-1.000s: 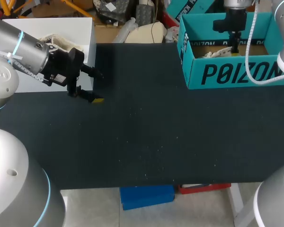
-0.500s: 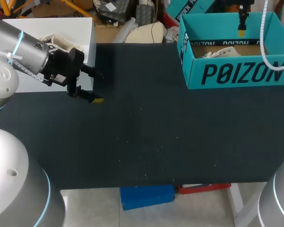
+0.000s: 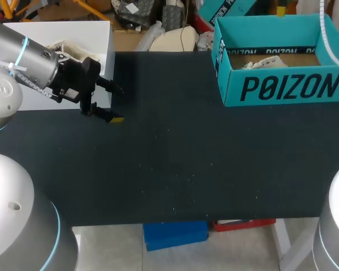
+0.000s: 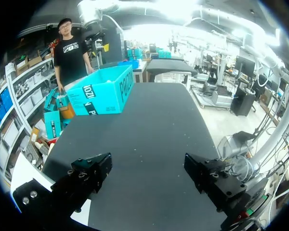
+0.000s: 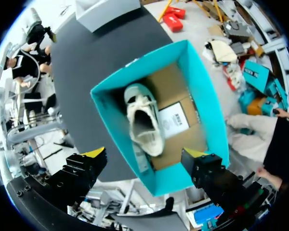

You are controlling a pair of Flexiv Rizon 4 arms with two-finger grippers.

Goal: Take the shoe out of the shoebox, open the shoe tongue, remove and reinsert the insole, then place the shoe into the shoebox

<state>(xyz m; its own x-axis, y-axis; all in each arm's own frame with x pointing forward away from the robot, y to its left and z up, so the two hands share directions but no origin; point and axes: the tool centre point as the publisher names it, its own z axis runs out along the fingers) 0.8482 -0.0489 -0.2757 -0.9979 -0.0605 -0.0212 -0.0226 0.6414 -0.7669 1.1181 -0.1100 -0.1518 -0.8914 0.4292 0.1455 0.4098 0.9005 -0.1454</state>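
Right gripper (image 5: 144, 152) spread above shoebox (image 5: 209, 110) | shoe (image 5: 144, 120) inside, beside one wall

Black table (image 3: 175, 169); white box (image 3: 45, 34) at its far-left corner.

Black table (image 3: 186, 164) carries a teal shoebox (image 3: 282, 87).

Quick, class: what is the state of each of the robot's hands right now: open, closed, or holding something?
Left hand: open, holding nothing.
Right hand: open, holding nothing, above the shoebox with the shoe inside.
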